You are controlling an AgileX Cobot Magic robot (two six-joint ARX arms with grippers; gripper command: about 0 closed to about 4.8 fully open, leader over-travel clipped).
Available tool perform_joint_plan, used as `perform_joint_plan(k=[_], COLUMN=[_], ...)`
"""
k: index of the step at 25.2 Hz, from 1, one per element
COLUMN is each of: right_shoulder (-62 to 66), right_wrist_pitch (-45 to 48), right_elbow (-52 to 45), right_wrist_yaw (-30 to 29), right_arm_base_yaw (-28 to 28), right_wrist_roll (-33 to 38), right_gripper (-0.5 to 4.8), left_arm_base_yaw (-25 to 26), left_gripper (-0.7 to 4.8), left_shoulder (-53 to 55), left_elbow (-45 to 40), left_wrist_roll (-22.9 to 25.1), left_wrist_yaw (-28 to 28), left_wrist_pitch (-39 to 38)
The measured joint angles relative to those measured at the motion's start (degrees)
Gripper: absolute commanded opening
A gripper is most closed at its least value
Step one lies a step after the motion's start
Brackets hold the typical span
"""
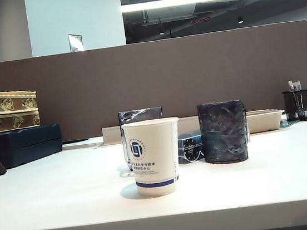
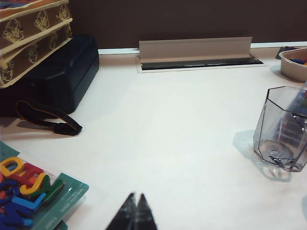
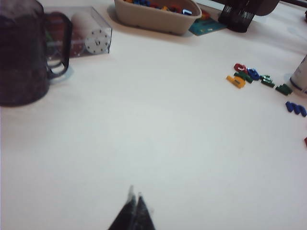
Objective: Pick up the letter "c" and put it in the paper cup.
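Right gripper (image 3: pixel 134 199) closed, empty, low over bare table. Letter "c" (image 3: pixel 240 68), red, lies well apart w/ a cluster of loose letters. Left gripper (image 2: pixel 135 199) closed too. Paper cup (image 1: pixel 153 157) upright mid-table.

Left end effector (image 2: pixel 135 211): jaws closed together, tips meeting, well above the white surface (image 2: pixel 168 124).
Letter pack (image 2: pixel 29 194): teal card with coloured plastic letters, near the end effector.
Dark case (image 2: pixel 62 72): patterned boxes (image 2: pixel 29 33) stacked on it, strap (image 2: pixel 53 122) trailing in front.
Clear container (image 2: pixel 283 129): standing apart, across the surface.
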Motion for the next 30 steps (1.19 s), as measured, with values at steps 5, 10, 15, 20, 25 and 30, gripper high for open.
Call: perform_joint_plan(k=[5,10,15,20,25,30], right_shoulder=[-0.2,-0.17,-0.17,-0.2,-0.2,-0.2], right_wrist_pitch=[10.19,12.31,16.92,20.09,22.67,25.27], right_elbow=[-4.68,-6.38,-6.43,-6.43,-6.43,-6.43], right_wrist_yaw=[0.63,0.55,-1.05,-1.33,0.72,-0.35], right_arm_base_yaw=[0.0,0.0,0.0,0.0,-0.02,0.0], right_wrist_roll=[-1.2,-5.44,-8.87,-10.6,-10.99,-10.6], right_gripper=[-0.09,-0.09,-0.09,-0.09,-0.08,-0.08], left_arm_base_yaw=[0.0,0.0,0.0,0.0,0.0,0.0], left_gripper=[-0.06,-0.06,-0.06,-0.06,-0.06,-0.06], left_shoulder=[0.0,0.0,0.0,-0.04,-0.04,-0.04], left_elbow=[0.0,0.0,0.0,-0.5,-0.59,-0.59], left_wrist_roll=[0.0,0.0,0.0,0.0,0.11,8.66], left_wrist_yaw=[0.0,0.0,0.0,0.0,-1.16,-3.02], left_wrist_pitch=[0.0,0.0,0.63,2.47,3.96,7.52])
